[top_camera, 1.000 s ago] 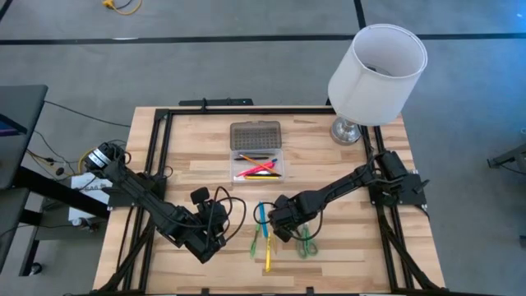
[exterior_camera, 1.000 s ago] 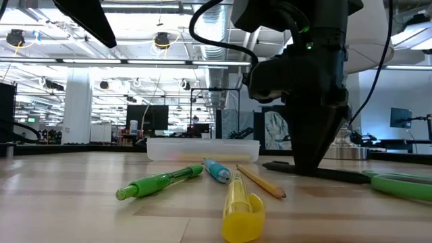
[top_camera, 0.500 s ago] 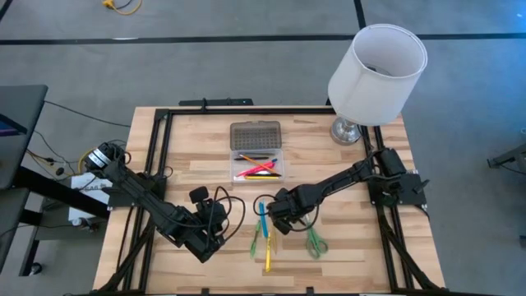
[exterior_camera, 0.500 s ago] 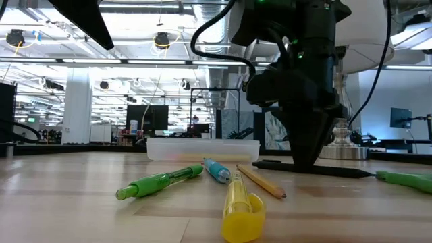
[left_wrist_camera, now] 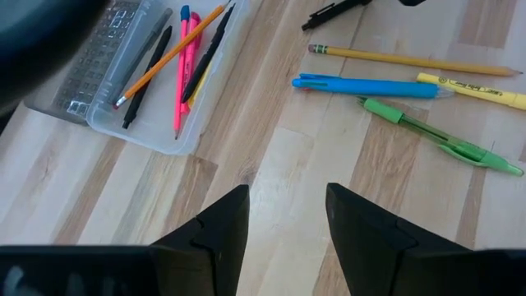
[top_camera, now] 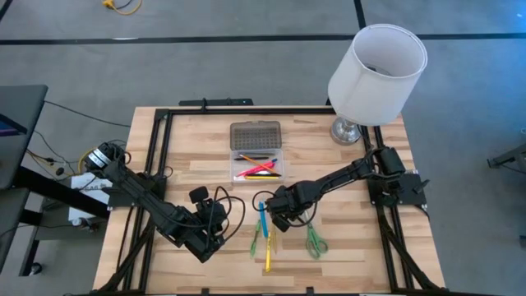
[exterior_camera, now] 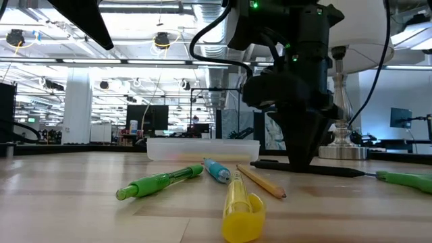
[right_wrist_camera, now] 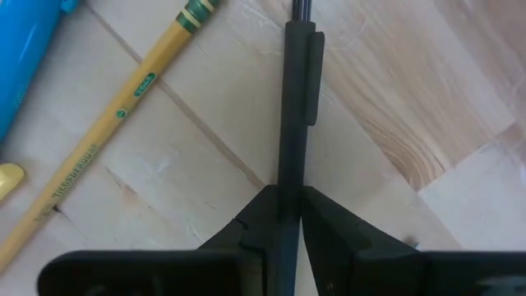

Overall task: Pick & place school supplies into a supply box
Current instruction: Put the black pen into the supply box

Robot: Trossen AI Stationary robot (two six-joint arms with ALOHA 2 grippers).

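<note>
The supply box (top_camera: 257, 164) stands open at the table's middle far side, its clear base holding several pens and its grey lid (top_camera: 255, 134) lying behind it. Loose on the wood lie a blue pen (top_camera: 263, 218), a yellow marker (exterior_camera: 239, 202), a green pen (exterior_camera: 158, 182), a pencil (exterior_camera: 260, 181) and green scissors (top_camera: 314, 241). My right gripper (top_camera: 279, 220) points down, shut on a black pen (exterior_camera: 331, 169) beside them. My left gripper (left_wrist_camera: 288, 222) hangs open above the table's near left, touching nothing. My right gripper pinches the black pen's barrel (right_wrist_camera: 288, 177) between its two fingers, a short way from the clip (right_wrist_camera: 315, 78). The fingers come from above, pointing down, and lie across the pen. The pen lies level along the tabletop.
A white lampshade on a metal lamp base (top_camera: 349, 131) stands at the far right corner. Black frame rails (top_camera: 160, 156) run along the table's left, right and far edges. Bare wood shows between my left gripper and the box.
My right gripper has moved a little toward the table's far side, away from the scissors, staying low over the black pen. The green scissors now lie clear of it, slightly farther toward the right.
</note>
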